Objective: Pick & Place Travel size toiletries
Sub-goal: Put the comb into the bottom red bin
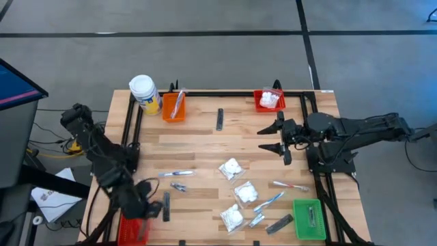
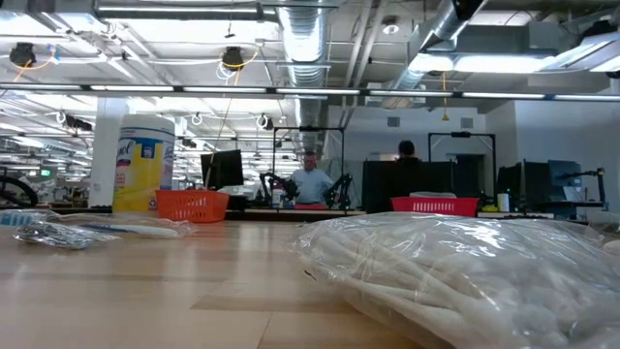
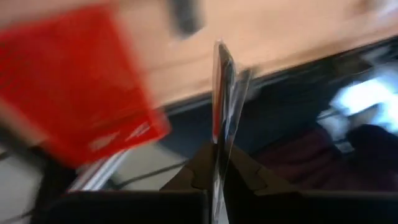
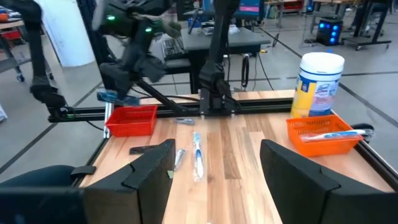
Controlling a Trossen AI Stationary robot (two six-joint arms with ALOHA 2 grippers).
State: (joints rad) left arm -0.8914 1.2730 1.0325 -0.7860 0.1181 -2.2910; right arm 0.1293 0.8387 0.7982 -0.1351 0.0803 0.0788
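The left gripper (image 1: 145, 217) sits at the counter's (image 1: 205, 140) 7 o'clock corner, over the red bin (image 1: 132, 229), and from above its fingers are lost in the dark mass of the arm. The left wrist view settles it: the fingers (image 3: 249, 180) are pressed together on a thin silvery sachet (image 3: 222, 106) that stands up edge-on between them. That view is smeared, so the red bin (image 3: 74, 87) and a dark bar (image 3: 185, 15) on the wood beyond are only rough shapes.

The right gripper (image 1: 281, 138) hangs at about 3 o'clock with its fingers spread and nothing between them. Its own view looks across the boards past its spread fingers (image 4: 149, 171) to a toothbrush (image 4: 197, 152), a sachet (image 4: 180, 157) and a flat bar (image 4: 142, 149).

Most toiletries lie toward 5 o'clock: three white packets (image 1: 233, 168), toothbrushes (image 1: 290, 185), a grey bar (image 1: 278, 223) and a small sachet (image 1: 257, 220) beside the green bin (image 1: 309, 219). Another toothbrush (image 1: 175, 174) and a sachet (image 1: 180, 186) lie near 7 o'clock, just by a dark bar (image 1: 166, 205). One grey bar (image 1: 219, 119) lies alone toward 12 o'clock.

The orange bin (image 1: 173, 107) holds a toothbrush; a second red bin (image 1: 269, 100) at 1 o'clock holds something white, too small to identify. The yellow jar (image 1: 144, 92) stands at 11 o'clock.

In the low view a packet (image 2: 465, 271) fills the foreground, cut off by the frame, and neither arm shows.
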